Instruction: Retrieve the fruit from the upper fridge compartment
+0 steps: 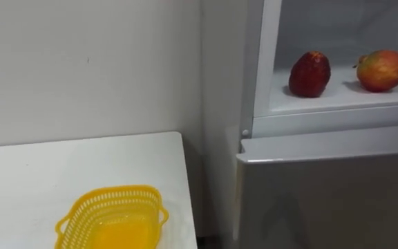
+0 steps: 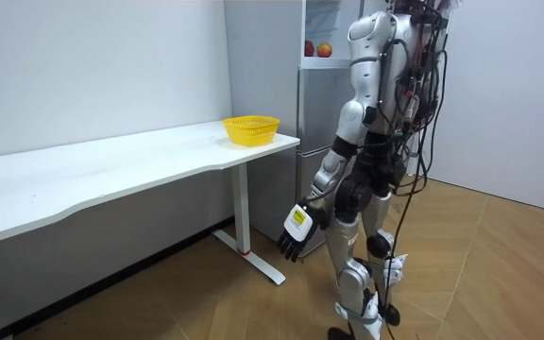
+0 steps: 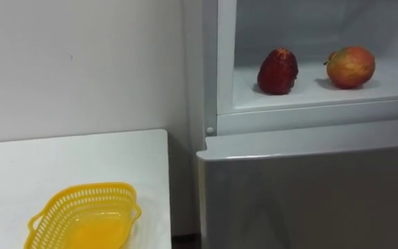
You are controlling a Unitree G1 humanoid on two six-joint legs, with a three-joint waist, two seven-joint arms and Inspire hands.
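Evidently no reach had begun: the robot's left hand [image 2: 296,231] hung low by its leg, fingers loose and empty, with the yellow basket [image 1: 112,220] near on the white table [image 1: 33,180]. Farther right, in the open upper fridge [image 1: 264,62], a dark red fruit [image 1: 310,74] and a red-yellow apple [image 1: 381,70] sat apart on the shelf, so the next move likely called for lifting a hand there and closing round one. No writing could be read.

Fridge [image 1: 323,200]: lower door of grey metal-look sheet, smooth, satin sheen; upper compartment [image 1: 344,97] lined in smooth white plastic
Basket [image 1: 112,207]: yellow plastic lattice, glossy (base solid and shiny)
Table [image 1: 47,173]: white top, smooth, matt
Dark red fruit [image 1: 309,74], red-yellow fruit [image 1: 382,70]: smooth skins, faint shine
Wall [image 1: 81,69]: painted, matt
Floor [image 2: 499,264]: wood-look boards, low gloss
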